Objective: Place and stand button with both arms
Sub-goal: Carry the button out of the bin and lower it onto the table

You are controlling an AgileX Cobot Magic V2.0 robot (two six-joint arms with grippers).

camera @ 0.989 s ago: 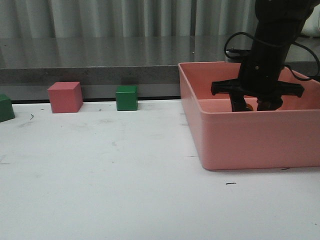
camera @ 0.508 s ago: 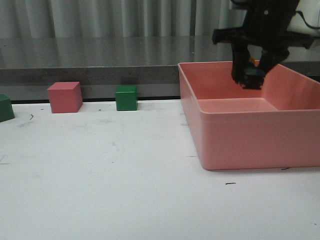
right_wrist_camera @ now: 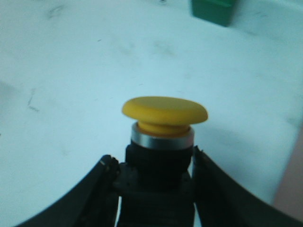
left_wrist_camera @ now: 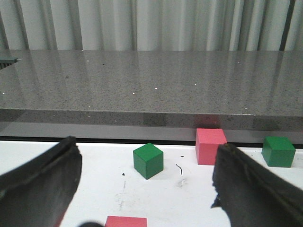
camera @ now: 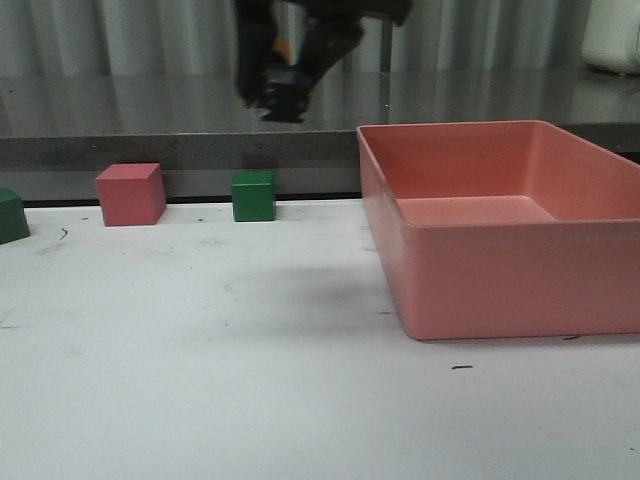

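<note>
High above the worktop (camera: 200, 380), the right gripper (camera: 282, 95) jaws clench the button (right_wrist_camera: 164, 118); the left gripper (left_wrist_camera: 147, 189) jaws gape, released.

The right arm's fingers (camera: 262, 70) carried the button (camera: 280, 100) up, out of the pink bin (camera: 500, 280), leftward.

backdrop: pale pleated curtain (camera: 150, 35) across the rear | furniture: grey speckled stone ledge (camera: 150, 110) along the far edge of the white scuffed worktop (camera: 200, 380) | light: soft, even, faint shadows
</note>
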